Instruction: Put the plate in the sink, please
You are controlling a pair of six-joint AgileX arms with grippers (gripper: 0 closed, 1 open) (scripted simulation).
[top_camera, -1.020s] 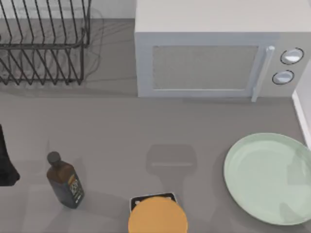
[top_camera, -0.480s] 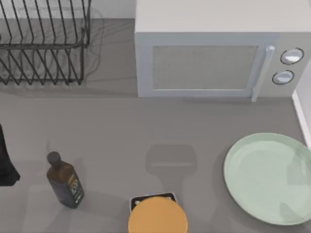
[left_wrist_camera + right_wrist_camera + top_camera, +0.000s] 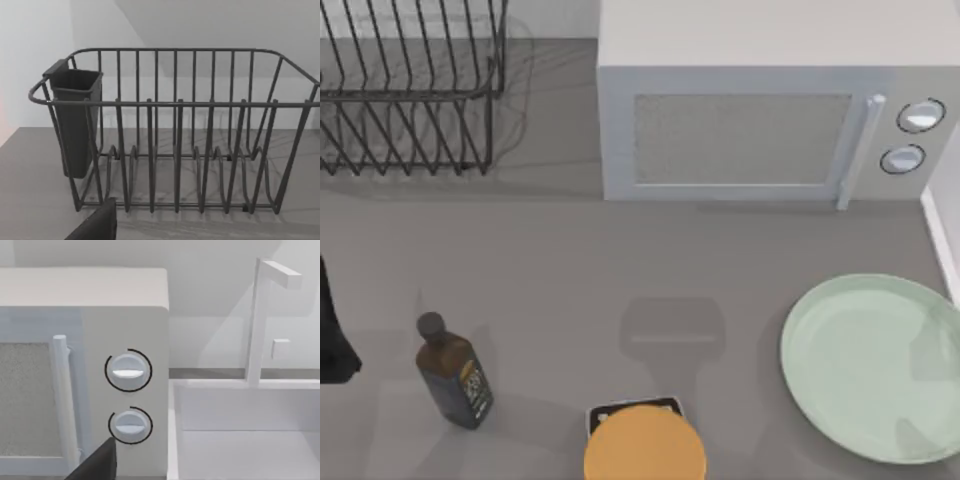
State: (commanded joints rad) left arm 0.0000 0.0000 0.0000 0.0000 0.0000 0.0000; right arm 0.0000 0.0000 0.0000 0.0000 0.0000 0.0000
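Observation:
The plate [image 3: 872, 368], large, round and pale mint green, lies flat on the grey counter at the right of the top view. Just beyond its right side runs the sink's thin white rim [image 3: 940, 240]. The right wrist view looks at the sink [image 3: 240, 445], a white basin with a faucet [image 3: 259, 320] standing behind it. A dark part of my right gripper [image 3: 97, 466] shows low in that view, well away from the basin. My left arm [image 3: 332, 340] sits parked at the left edge, and a dark part of its gripper [image 3: 97, 227] faces the dish rack. Nothing touches the plate.
A grey microwave [image 3: 750, 115] stands at the back, left of the sink. The black wire dish rack [image 3: 410, 90] fills the back left corner. A dark bottle [image 3: 455, 375] stands at the front left, and an orange disc [image 3: 645, 447] rests on a small dark base at the front centre.

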